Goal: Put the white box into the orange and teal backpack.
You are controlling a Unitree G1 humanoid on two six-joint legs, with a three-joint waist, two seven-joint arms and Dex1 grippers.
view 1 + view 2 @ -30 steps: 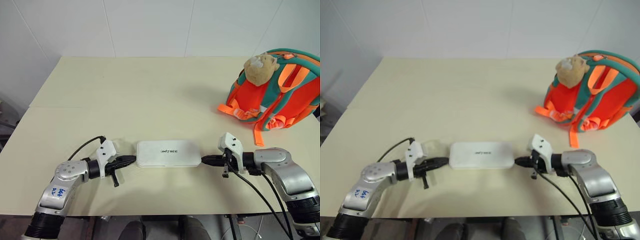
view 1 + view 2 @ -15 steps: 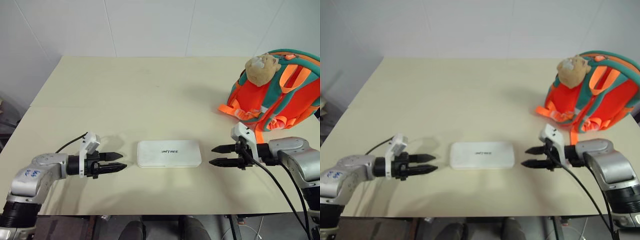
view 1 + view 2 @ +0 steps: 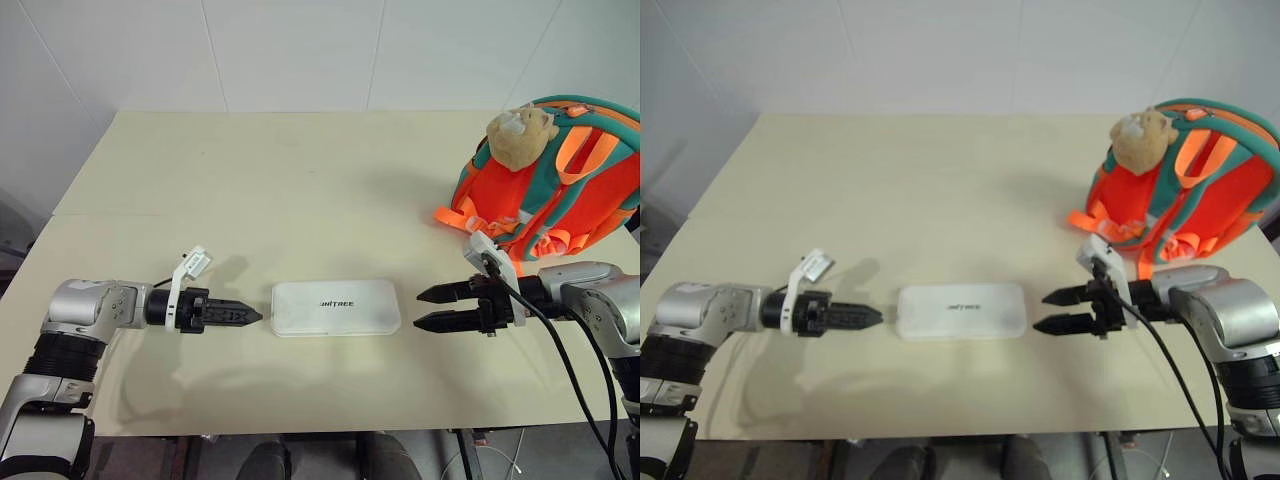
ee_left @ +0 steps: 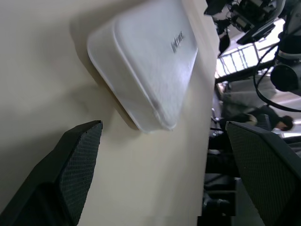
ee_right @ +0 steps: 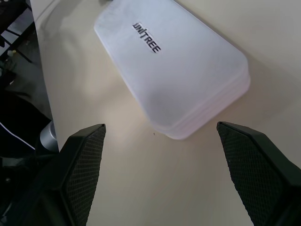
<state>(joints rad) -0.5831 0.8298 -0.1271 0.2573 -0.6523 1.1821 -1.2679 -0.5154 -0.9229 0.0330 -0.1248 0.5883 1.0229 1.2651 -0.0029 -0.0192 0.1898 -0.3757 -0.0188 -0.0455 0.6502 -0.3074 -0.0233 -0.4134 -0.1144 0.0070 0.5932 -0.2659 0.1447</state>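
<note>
A flat white box (image 3: 336, 307) lies near the table's (image 3: 300, 180) near edge, between two spread-open grippers. The left gripper (image 3: 245, 315) sits just beside its left end, not touching; the right gripper (image 3: 432, 307) is slightly apart. The orange and teal backpack (image 3: 560, 185) stands far right.

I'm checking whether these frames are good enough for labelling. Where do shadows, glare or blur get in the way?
Left eye view: the white box is sharp, its lettering legible, with soft shadows on the table. Left wrist view: bright glare past the table edge, background washed out, box lettering soft. Right wrist view: lettering crisp, fingers blurred close up.
</note>
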